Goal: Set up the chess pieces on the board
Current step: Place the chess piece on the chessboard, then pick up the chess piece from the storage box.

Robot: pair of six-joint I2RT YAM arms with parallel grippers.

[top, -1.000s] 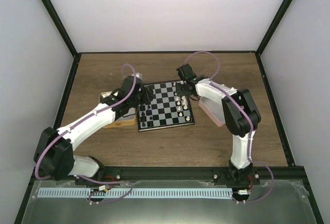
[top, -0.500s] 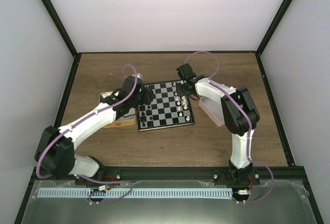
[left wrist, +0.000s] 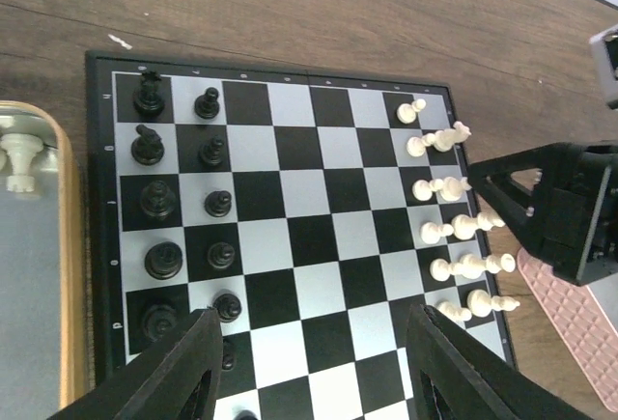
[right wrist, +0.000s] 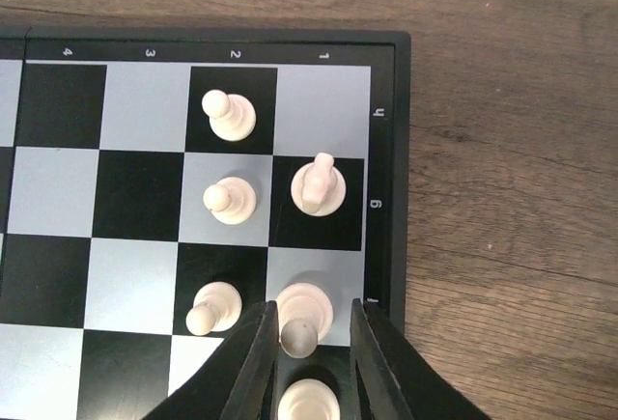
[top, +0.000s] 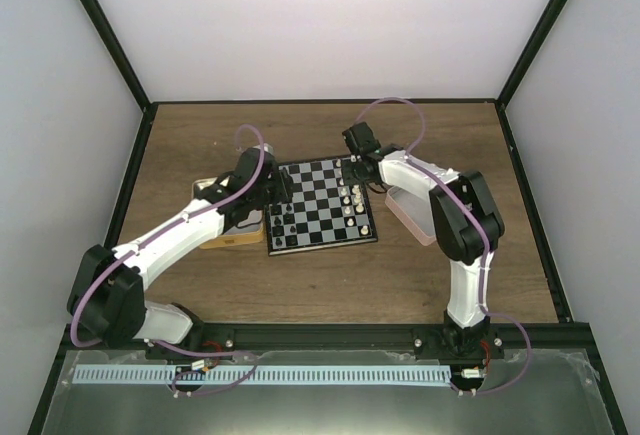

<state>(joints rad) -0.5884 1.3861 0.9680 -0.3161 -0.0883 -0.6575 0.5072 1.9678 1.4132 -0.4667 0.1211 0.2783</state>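
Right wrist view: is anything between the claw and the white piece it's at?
Nothing visible. The right gripper straddles the white piece, one finger on each side, and the neighbouring pawn stands outside them.

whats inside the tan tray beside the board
One cream chess piece is in the tan tray. The rest is cut off in the wrist view and covered by the left arm from above.

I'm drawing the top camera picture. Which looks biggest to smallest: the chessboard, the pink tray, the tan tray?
1. The board: clearly the largest.
2 and 3. The pink tray and the tan tray: both are partly covered, so I cannot rank them.
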